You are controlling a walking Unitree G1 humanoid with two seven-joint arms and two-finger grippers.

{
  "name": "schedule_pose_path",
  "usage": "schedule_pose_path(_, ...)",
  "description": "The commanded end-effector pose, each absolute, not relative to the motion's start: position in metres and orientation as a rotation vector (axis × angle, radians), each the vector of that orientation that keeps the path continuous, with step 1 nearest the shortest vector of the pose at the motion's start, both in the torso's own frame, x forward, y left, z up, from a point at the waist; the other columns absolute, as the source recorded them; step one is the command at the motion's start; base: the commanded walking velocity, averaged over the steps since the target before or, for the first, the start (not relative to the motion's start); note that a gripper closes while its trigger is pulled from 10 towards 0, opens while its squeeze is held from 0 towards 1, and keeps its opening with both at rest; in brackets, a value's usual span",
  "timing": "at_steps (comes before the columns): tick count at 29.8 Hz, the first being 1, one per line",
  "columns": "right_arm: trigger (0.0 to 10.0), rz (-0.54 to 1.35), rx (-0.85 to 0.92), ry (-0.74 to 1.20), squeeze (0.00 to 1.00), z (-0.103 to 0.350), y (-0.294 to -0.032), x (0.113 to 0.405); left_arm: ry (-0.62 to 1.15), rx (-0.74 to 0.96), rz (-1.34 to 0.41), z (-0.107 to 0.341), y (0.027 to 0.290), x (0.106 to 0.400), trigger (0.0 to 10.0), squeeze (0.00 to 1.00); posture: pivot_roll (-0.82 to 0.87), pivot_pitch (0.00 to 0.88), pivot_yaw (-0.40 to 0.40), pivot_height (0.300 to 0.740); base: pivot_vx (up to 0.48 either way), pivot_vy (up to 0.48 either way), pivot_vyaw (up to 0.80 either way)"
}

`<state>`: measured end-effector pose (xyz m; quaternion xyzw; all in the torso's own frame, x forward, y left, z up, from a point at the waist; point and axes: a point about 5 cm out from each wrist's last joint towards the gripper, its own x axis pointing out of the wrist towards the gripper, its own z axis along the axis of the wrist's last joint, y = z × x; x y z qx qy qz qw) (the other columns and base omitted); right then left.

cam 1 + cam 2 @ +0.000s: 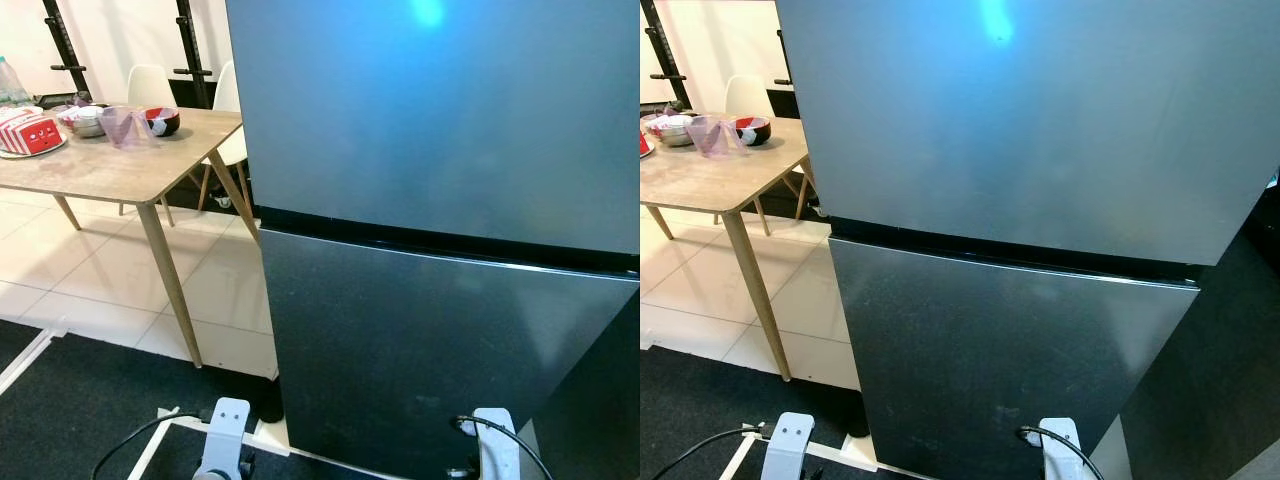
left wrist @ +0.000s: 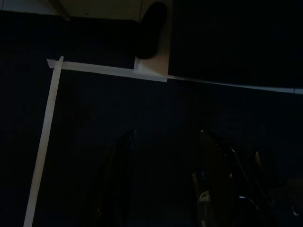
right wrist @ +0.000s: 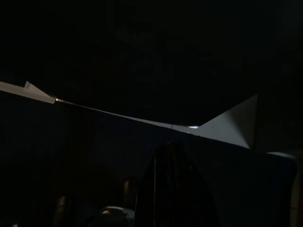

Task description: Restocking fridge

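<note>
A tall dark grey fridge stands right in front of me, its upper door and lower door both closed. My two arms hang low in front of it, the left wrist over the dark carpet and the right wrist near the fridge's base. In the dim left wrist view my left gripper is open and holds nothing, above the carpet. The right wrist view is very dark; my right gripper appears there as one black mass, fingers together, with nothing in it.
A wooden table stands to the left with a red and black bowl, a purple cup and a red and white box. White chairs stand behind it. White tape marks the carpet before the tiled floor.
</note>
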<state>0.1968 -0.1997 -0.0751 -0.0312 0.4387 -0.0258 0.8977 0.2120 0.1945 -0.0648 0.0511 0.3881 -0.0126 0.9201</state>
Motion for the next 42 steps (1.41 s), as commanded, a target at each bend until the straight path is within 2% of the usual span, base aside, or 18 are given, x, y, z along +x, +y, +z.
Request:
schedule_pose_path(1, 10.0, -0.058, -0.061, 0.879, 0.0, -0.071, -0.2, 0.203, 0.786, 0.103, -0.022, -0.064, 0.194, 0.214, 10.0, 0.0, 0.03, 0.0, -0.024, 0.74, 0.0, 0.0, 0.0)
schedule_pose_path(10, 10.0, -0.056, -0.062, 0.863, 0.0, -0.066, -0.202, 0.213, 0.754, 0.091, -0.018, -0.06, 0.187, 0.221, 10.0, 0.0, 0.05, 0.0, -0.055, 0.74, 0.0, 0.0, 0.0)
schedule_pose_path(27, 10.0, -0.034, -0.08, 0.852, 0.0, -0.063, -0.2, 0.218, 0.768, 0.111, -0.059, -0.066, 0.179, 0.211, 10.0, 0.0, 0.02, 0.0, -0.051, 0.74, 0.0, 0.0, 0.0)
schedule_pose_path(42, 10.0, -0.031, -0.1, 0.878, 0.0, -0.069, -0.207, 0.205, 0.778, 0.111, -0.077, -0.068, 0.173, 0.208, 10.0, 0.0, 0.0, 0.0, -0.051, 0.74, 0.0, 0.0, 0.0)
